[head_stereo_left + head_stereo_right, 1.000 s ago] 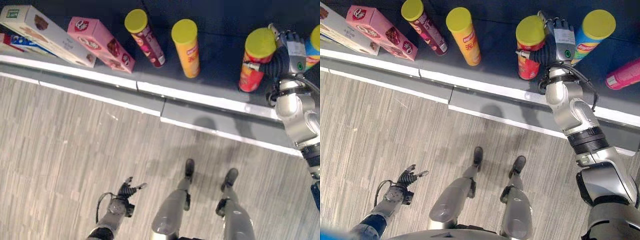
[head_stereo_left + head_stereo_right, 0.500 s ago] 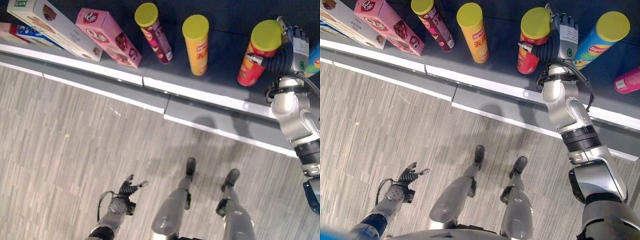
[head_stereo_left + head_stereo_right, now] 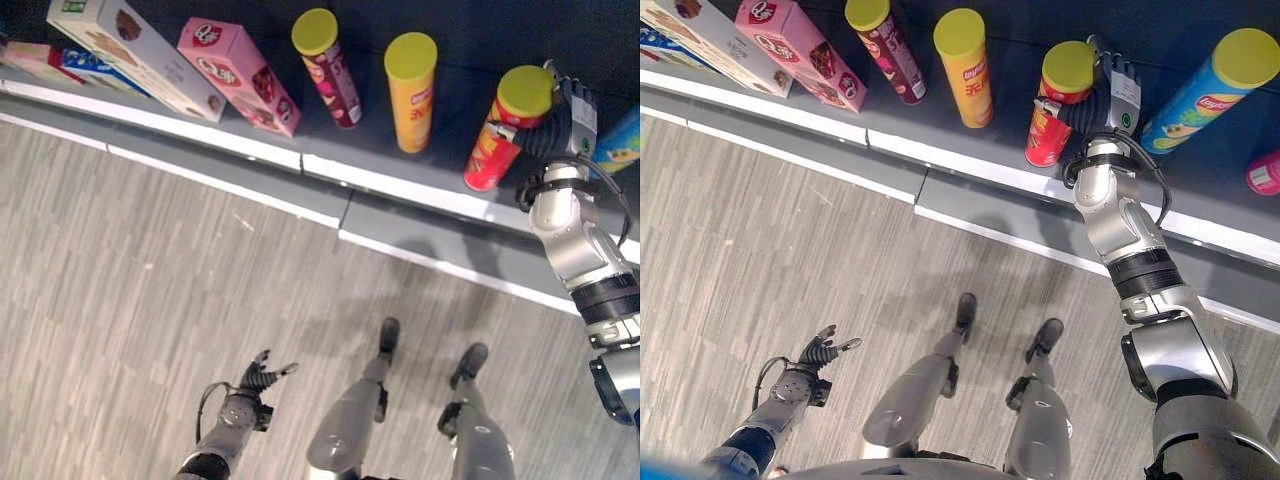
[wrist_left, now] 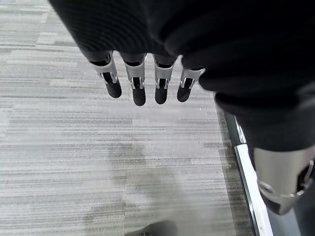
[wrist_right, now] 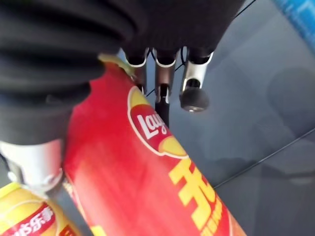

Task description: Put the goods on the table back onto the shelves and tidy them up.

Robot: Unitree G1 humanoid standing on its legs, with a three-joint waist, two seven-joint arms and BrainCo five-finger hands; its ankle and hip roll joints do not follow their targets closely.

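A red chip can with a yellow lid stands on the dark shelf, right of a yellow can. My right hand reaches in from the right and holds it near the top. In the right wrist view its fingers curl round one side of the red can and the thumb lies on the other. I cannot tell whether the base touches the shelf. My left hand hangs low over the floor, its fingers straight and holding nothing.
Left along the shelf stand a maroon can, a pink box and a white box. A blue can and a pink can are right of my hand. A white strip edges the shelf above the striped floor.
The camera has shifted. My right hand has carried the red can left, closer to the yellow can and lower toward the shelf. The left hand has not moved.
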